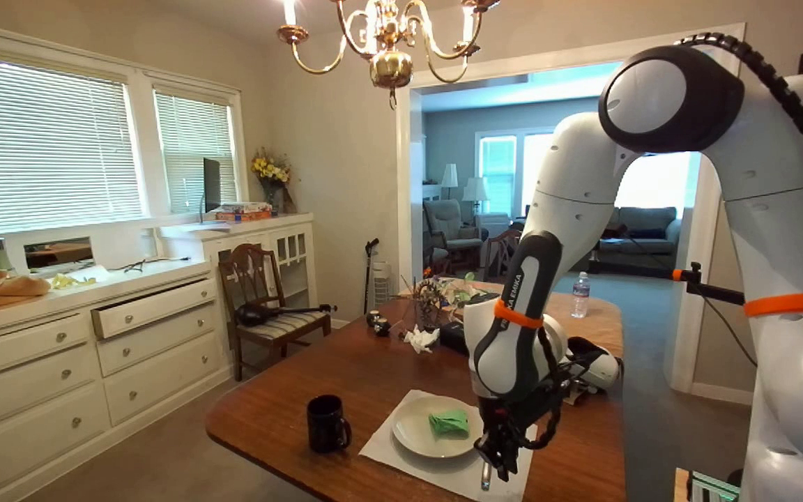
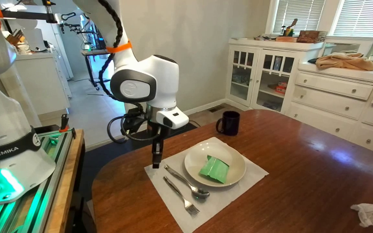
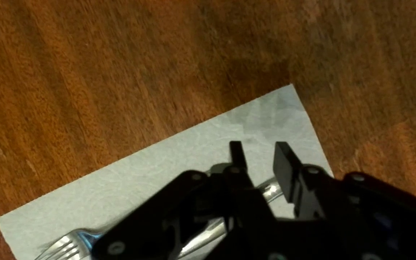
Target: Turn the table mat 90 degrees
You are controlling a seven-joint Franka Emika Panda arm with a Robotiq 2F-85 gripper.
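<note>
The wrist view crops the placemat (image 3: pixel 172 164) below; the gripper (image 3: pixel 259 147) partly hides 1 fork (image 3: pixel 69 246) and 1 spoon (image 3: pixel 205 235).

Room here! Outside the fork (image 2: pixel 184 200), a bare strip of table mat (image 2: pixel 176 205), then open worktop (image 2: pixel 131 194); inward, spoon (image 2: pixel 197 191) and plate (image 2: pixel 193 165) block, mug (image 2: pixel 231 123) near one mat corner.

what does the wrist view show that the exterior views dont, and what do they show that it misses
Only the wrist view: the fine creases in the table mat and the small screw heads beside the spread fingers.

Only the exterior views: the white plate, green packet and black mug in both, plus the spoon's bowl in an exterior view.

Shared by all: the mat, the wooden table and the fingers.
</note>
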